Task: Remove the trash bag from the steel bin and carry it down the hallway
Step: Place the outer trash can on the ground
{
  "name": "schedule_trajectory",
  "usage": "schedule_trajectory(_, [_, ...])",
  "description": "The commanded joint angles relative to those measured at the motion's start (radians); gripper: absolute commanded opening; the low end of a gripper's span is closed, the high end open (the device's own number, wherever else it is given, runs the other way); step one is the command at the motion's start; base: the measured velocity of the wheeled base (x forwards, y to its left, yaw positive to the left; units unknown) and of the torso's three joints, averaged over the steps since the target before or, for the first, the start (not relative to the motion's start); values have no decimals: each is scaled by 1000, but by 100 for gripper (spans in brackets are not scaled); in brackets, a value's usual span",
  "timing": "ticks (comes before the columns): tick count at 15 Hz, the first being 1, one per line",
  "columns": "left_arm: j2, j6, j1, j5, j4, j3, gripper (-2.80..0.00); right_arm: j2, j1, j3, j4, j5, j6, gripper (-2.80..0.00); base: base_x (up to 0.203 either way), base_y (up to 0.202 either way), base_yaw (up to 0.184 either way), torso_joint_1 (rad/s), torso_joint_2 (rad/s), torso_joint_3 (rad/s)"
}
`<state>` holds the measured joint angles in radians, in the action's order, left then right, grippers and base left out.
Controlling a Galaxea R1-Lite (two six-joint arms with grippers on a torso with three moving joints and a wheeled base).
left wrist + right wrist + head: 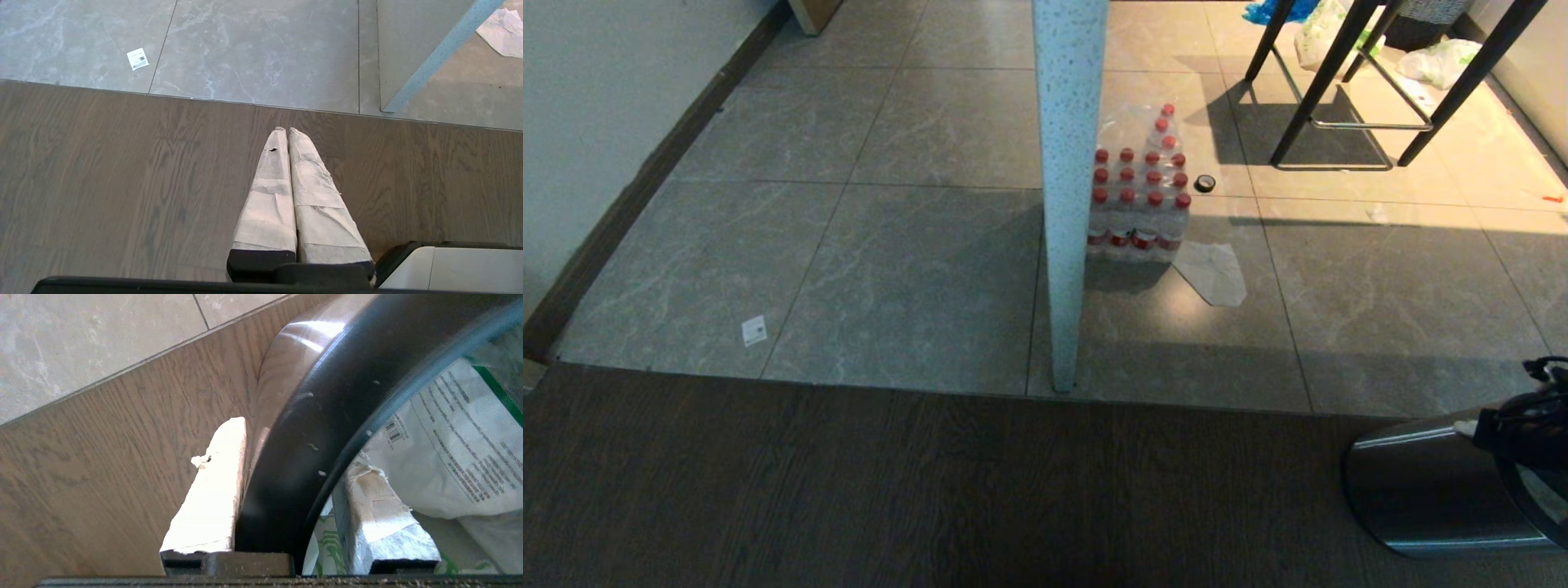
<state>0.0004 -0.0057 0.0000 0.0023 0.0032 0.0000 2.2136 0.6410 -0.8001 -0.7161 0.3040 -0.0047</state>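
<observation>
The steel bin [1421, 490] stands on dark wood flooring at the lower right of the head view, and my right arm reaches over its top. In the right wrist view my right gripper [298, 445] straddles the bin's black ring trim [327, 416]. One padded finger [216, 490] lies against the outside wall. The other [376, 506] is inside the bin, against the trash bag [449, 437], white with green print and a barcode. A fold of bag sits between that finger and the trim. My left gripper [287, 131] hangs shut and empty over the wood floor.
A white speckled post [1068, 188] rises from the tile floor ahead, with a wrapped pack of red-capped bottles [1139, 204], a paper sheet [1213, 273] and a tape roll [1205, 183] beside it. Black stool legs [1339, 98] stand far right. A wall [572, 122] runs along the left.
</observation>
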Motion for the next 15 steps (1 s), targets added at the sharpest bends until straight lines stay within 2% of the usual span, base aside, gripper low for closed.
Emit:
schedule_trajectory(1, [0, 0, 0, 1, 0, 0, -280, -37, 20, -3, 32, 3, 2, -280, 0, 0, 0, 0, 0, 0])
schedule_trajectory(5, [0, 0, 0, 1, 0, 0, -280, -110, 82, -21, 138, 10, -8, -280, 0, 0, 0, 0, 0, 0])
schedule_trajectory(9, [0, 0, 0, 1, 0, 0, -280, -217, 118, -49, 258, 10, -84, -280, 0, 0, 0, 0, 0, 0])
schedule_trajectory(15, [0, 0, 0, 1, 0, 0, -280, -348, 151, -45, 329, 31, -215, -280, 0, 0, 0, 0, 0, 0])
